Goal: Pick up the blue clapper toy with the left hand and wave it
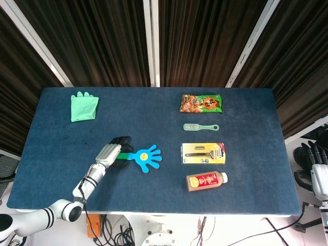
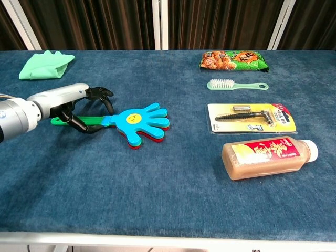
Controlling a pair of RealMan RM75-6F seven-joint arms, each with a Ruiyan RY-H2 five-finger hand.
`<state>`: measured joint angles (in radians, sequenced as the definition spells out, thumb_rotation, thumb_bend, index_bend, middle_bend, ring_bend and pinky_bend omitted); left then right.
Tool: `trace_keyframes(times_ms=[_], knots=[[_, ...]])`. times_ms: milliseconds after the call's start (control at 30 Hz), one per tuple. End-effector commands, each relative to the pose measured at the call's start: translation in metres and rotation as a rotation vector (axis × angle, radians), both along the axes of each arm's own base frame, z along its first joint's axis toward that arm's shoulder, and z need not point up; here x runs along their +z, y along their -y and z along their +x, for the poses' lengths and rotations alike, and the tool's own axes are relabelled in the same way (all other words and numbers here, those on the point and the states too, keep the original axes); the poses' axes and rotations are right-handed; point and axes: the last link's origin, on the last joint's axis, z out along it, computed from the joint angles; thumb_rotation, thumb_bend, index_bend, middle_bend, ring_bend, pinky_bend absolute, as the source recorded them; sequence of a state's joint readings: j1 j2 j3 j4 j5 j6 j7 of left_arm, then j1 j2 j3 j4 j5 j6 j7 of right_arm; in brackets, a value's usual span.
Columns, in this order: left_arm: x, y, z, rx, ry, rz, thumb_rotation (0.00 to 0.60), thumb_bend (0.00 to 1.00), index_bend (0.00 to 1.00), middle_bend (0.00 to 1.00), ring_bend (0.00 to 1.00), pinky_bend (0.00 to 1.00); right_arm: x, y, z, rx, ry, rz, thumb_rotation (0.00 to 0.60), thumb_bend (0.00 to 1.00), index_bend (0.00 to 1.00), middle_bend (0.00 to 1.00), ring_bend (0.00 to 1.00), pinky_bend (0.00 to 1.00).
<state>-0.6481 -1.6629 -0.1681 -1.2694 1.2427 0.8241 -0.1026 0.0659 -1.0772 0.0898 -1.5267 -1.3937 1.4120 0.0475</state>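
Observation:
The blue clapper toy (image 1: 146, 158) lies flat on the dark blue table (image 1: 154, 113), left of centre. Its hand-shaped blue head (image 2: 140, 119) points right and its green handle (image 2: 97, 121) runs left. My left hand (image 1: 114, 152) straddles that handle. In the chest view the left hand (image 2: 79, 103) arches its dark fingers (image 2: 102, 95) over the far side, and the thumb curls on the near side, with a gap still showing around the handle. My right hand (image 1: 315, 160) hangs off the table's right edge, holding nothing, its fingers apart.
A green glove (image 1: 83, 106) lies at the back left. On the right half, from back to front, lie a snack bag (image 2: 233, 60), a green brush (image 2: 236, 84), a packaged razor (image 2: 251, 117) and a brown bottle (image 2: 269, 156).

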Motion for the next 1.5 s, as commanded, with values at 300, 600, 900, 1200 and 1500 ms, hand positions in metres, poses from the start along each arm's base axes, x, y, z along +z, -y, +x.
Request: trace_keyframes(times_ms=[300,600,900,1200,1500], knots=[[-0.002,0.001,0.001,0.011,-0.009,0.010,0.600,0.41,0.51,0.05,0.00,0.00,0.001,-0.001,-0.002,-0.004,0.002,-0.002,0.600,0.28,0.00,0.00,0.00,0.00],[0.005,-0.002,0.005,0.039,0.101,0.127,0.600,0.46,0.64,0.27,0.14,0.20,0.001,-0.001,-0.002,-0.003,0.001,-0.003,0.600,0.27,0.00,0.00,0.00,0.00],[0.010,-0.002,-0.001,-0.038,0.006,0.172,0.600,0.46,0.58,0.62,0.54,0.65,0.000,-0.001,-0.002,0.001,0.004,0.005,0.600,0.28,0.00,0.00,0.00,0.00],[0.006,-0.002,-0.008,-0.051,-0.110,0.151,0.600,0.46,0.44,0.73,0.75,0.85,0.001,-0.002,-0.002,0.001,0.006,0.001,0.600,0.28,0.00,0.00,0.00,0.00],[0.005,-0.002,-0.011,-0.036,-0.154,0.104,0.600,0.41,0.18,0.77,0.83,0.89,0.002,-0.001,-0.003,-0.003,0.007,0.001,0.600,0.28,0.00,0.00,0.00,0.00]])
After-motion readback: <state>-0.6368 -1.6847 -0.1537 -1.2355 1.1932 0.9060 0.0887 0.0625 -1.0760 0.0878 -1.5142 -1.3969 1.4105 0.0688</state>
